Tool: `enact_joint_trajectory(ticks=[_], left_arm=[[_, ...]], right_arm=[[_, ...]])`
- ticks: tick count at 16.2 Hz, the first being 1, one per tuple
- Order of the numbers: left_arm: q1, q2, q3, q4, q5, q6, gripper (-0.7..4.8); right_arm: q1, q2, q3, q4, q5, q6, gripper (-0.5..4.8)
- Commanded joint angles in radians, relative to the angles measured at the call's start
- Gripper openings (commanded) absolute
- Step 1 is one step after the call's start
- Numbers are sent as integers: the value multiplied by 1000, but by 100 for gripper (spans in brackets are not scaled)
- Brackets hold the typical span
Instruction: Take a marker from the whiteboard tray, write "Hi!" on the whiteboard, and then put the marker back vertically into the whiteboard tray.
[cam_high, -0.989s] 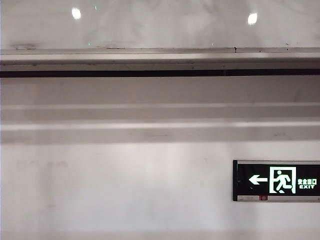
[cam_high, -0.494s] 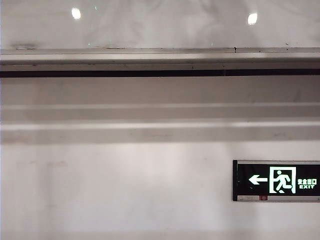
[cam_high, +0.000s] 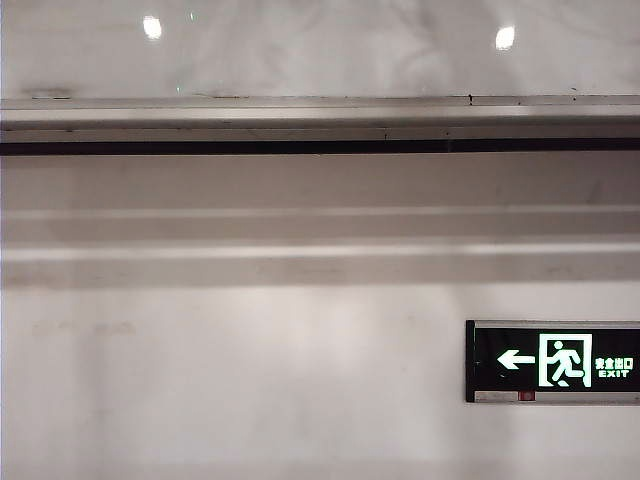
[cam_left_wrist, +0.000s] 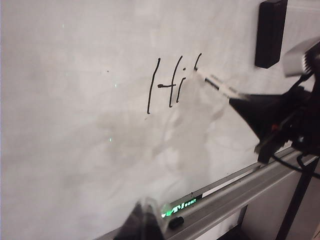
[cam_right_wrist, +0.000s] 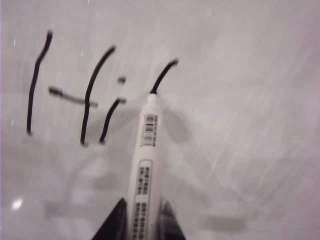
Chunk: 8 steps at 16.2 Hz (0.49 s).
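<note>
R tool (cam_right_wrist: 141, 220) pinching marker (cam_right_wrist: 145, 165) by barrel, tip on whiteboard (cam_right_wrist: 240, 100), partway down "!" stroke, just past "Hi". L tool (cam_left_wrist: 145, 222) low, near whiteboard tray (cam_left_wrist: 240, 192); jaws blurred, shut. Step: writing, near done. Next, prob: finish stroke, lift, dot below, then return marker upright to tray. Exit sign (cam_high: 552, 361) on far wall.

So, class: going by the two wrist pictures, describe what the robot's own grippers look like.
The right gripper is black and tapers to a pointed wedge, with black cables trailing behind it and a grey part above. Its fingers are dark and narrow. Of the left gripper, only dark, blurred, tapering fingertips show.
</note>
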Motion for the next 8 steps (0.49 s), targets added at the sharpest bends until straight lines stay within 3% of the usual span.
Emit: enact_joint_trajectory(ticks=[1,8], left_arm=[[0,-3,4,10,5,1,-6],[0,-3,4,10,5,1,-6]], right_arm=[[-1,0,2,-68,19,4,-1],[-1,-1,2,-150,27,27,-1]])
